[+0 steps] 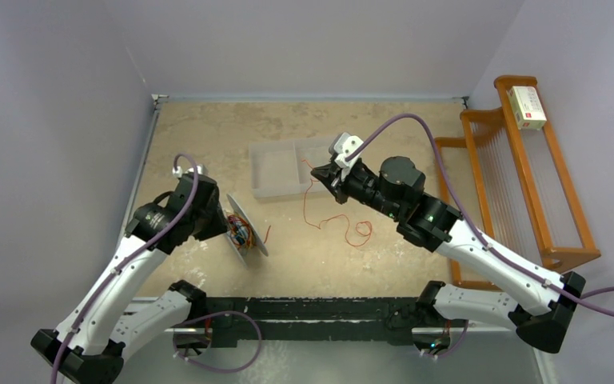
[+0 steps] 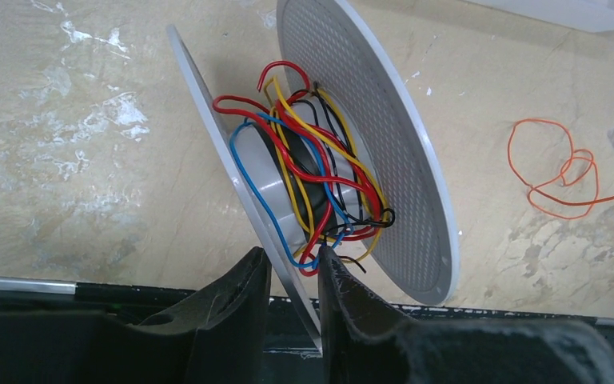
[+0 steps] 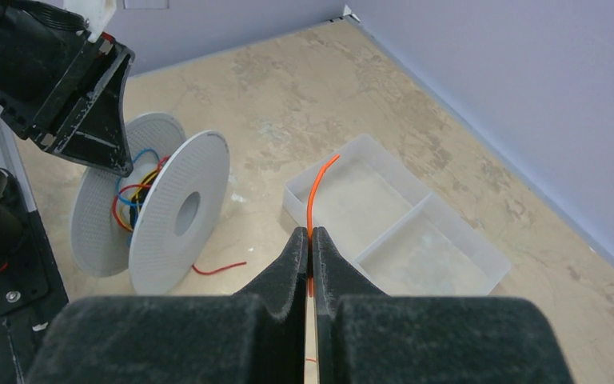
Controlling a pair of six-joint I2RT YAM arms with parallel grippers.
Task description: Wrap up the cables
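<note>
A grey double-disc spool (image 1: 246,230) stands on edge left of the table's middle, with red, blue, yellow and black wires wound loosely on its hub (image 2: 313,172). My left gripper (image 2: 296,260) is closing on the near disc's rim (image 2: 208,120). A thin red-orange cable (image 1: 344,226) lies in loops on the table and rises to my right gripper (image 1: 325,178). That gripper (image 3: 310,238) is shut on the cable's end (image 3: 320,180), held above the table near the clear tray. The loops also show in the left wrist view (image 2: 558,170).
A clear two-compartment tray (image 1: 288,168) sits at the back centre. A wooden rack (image 1: 528,184) with a small box (image 1: 526,106) on top stands at the right. A short red wire end (image 3: 217,268) lies beside the spool.
</note>
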